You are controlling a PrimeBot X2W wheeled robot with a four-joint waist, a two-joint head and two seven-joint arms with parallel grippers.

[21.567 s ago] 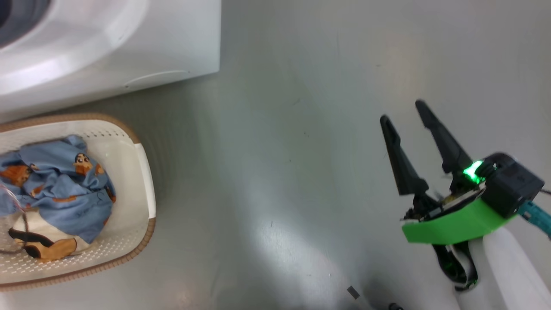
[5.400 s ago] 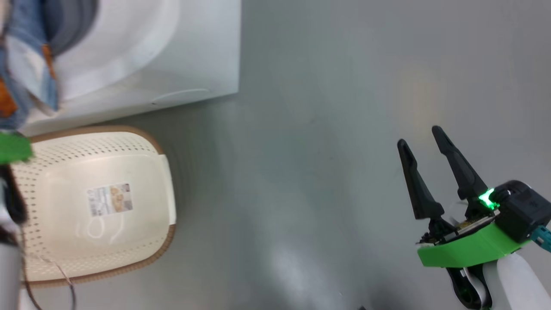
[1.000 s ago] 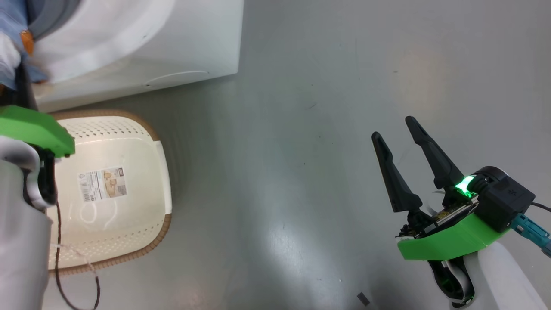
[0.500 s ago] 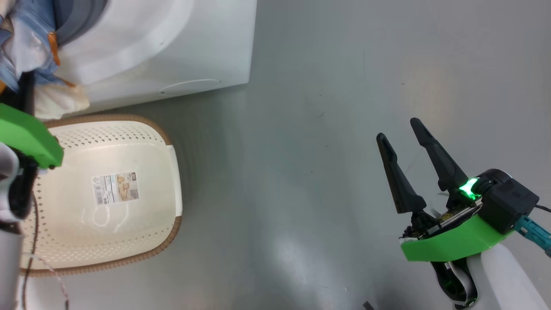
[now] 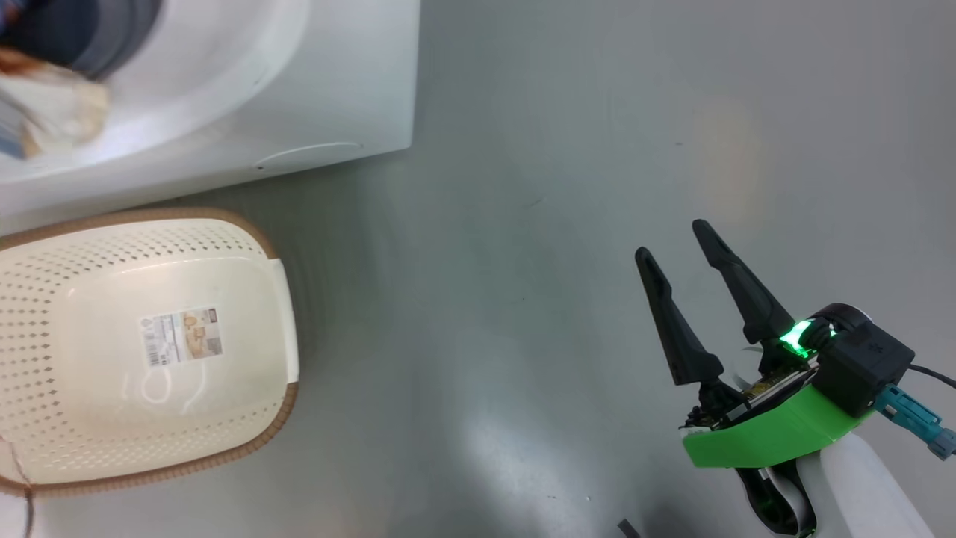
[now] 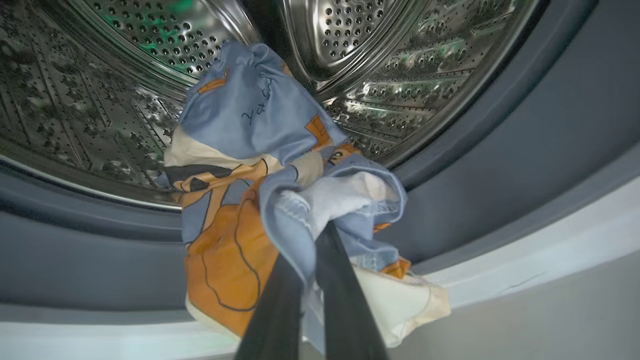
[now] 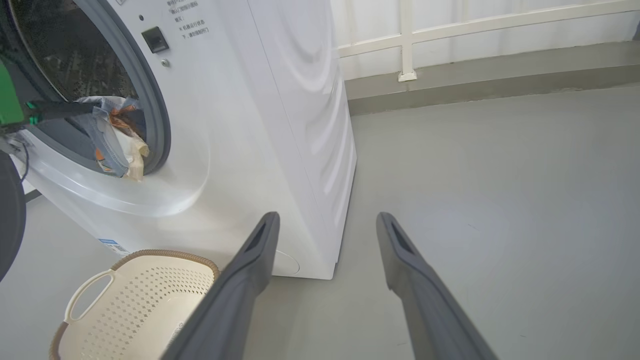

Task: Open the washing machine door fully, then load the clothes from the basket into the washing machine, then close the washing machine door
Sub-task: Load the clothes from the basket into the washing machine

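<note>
Empty now, unlike earlier: basket (image 5: 149, 232), 8 o'clock. Up at washing machine (image 5: 314, 75) mouth, 10 o'clock: clothes (image 6: 260, 165), draped over seal (image 6: 500, 150), tail outside. Clenched on clothes: left jaws. Spread, empty: right jaws. Loading nearly done; needs deeper push, then release.

clothes (image 6: 250, 115): light blue, orange-cream-black print | basket (image 5: 246, 250): cream, perforated; rim (image 5: 278, 415) brown | machine (image 5: 336, 75): white | drum (image 6: 350, 30): steel, perforated | seal (image 6: 500, 150): grey | floor (image 5: 560, 149): grey

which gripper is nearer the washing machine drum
Left. The left gripper is at the mouth of the drum, shut on the clothes; the right gripper hangs open over the floor, apart from the washing machine.
</note>
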